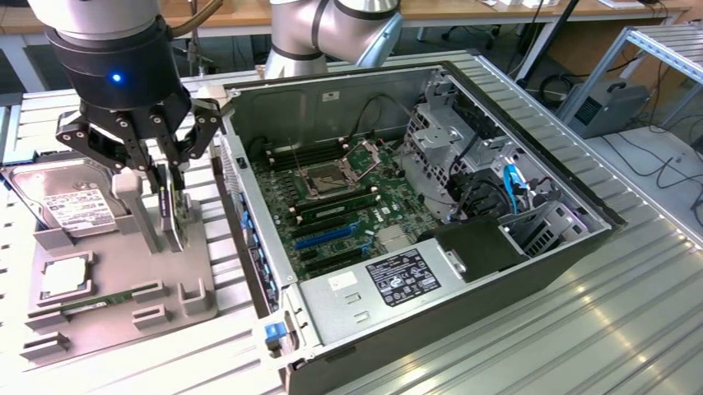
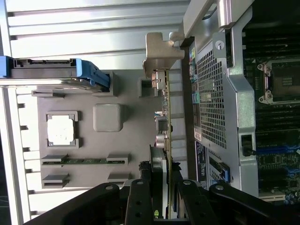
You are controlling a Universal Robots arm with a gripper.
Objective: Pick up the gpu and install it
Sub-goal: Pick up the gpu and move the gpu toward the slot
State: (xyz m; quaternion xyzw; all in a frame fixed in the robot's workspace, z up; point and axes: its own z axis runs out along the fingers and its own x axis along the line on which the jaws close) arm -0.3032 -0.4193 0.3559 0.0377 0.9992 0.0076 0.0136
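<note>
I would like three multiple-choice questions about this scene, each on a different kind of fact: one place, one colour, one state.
1. Where does the gpu stand?
A. installed in a slot
B. upright in the grey tray
C. on the floor

2. What colour is the light above the gripper?
A. blue
B. red
C. green

3. In what state is the computer case?
A. closed
B. upside down
C. open, with the motherboard showing

Answers:
1 B: the card stands on edge in the tray, outside the case.
2 A: a blue dot glows on the black housing.
3 C: the side is off, so the board lies in plain sight.
</note>
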